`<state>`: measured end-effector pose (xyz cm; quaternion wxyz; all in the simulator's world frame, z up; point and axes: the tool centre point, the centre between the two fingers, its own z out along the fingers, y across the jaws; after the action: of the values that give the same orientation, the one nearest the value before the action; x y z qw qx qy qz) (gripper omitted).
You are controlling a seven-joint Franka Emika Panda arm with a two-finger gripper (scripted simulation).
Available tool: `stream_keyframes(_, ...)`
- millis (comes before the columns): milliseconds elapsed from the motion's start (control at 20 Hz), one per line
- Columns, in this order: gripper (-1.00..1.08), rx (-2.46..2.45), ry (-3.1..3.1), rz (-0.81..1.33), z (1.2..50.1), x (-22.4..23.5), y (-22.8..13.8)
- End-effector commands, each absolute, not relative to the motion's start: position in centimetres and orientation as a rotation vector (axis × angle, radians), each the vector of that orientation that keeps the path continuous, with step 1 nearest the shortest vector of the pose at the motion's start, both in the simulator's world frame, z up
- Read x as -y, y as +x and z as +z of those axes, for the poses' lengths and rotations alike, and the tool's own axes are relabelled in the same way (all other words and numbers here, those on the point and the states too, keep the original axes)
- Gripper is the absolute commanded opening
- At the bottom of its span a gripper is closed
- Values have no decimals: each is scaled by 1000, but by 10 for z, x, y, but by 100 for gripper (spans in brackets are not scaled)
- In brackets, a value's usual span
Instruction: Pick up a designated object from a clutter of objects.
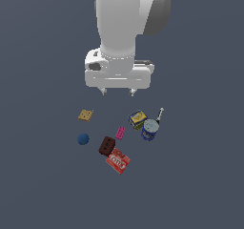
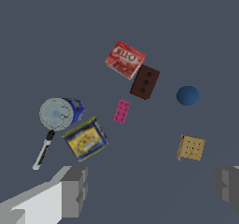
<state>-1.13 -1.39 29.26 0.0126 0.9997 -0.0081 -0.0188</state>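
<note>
The designated object is a small flat red box [image 1: 118,161] [image 2: 125,59] with white lettering, lying nearest the front of the clutter of objects and touching the dark brown block [image 1: 106,145] [image 2: 144,81]. My gripper [image 1: 118,91] [image 2: 151,185] hangs open well above the floor, behind the clutter, with nothing between its fingers [image 2: 74,190]. A pink piece [image 1: 120,133] [image 2: 122,111] lies between the block and the yellow-blue box [image 1: 137,119] [image 2: 85,139].
A tan cracker-like square [image 1: 85,115] [image 2: 191,148] and a blue ball [image 1: 83,139] [image 2: 187,95] lie on the exterior view's left. A blue can [image 1: 150,130] [image 2: 60,113] and a thin marker [image 1: 160,114] [image 2: 43,150] lie on its right. The floor is plain dark grey.
</note>
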Motion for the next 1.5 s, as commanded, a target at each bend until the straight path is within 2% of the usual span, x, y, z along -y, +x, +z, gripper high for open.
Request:
stream_keyframes(0, 100, 25, 3116, -59, 293, 14, -11)
stream_keyframes(400, 100, 13, 3131, -35, 310, 10, -10)
stream_keyframes(800, 100, -17, 3129, -35, 306, 11, -6)
stream_keyframes(1450, 100, -345, 3099, -33, 267, 13, 38)
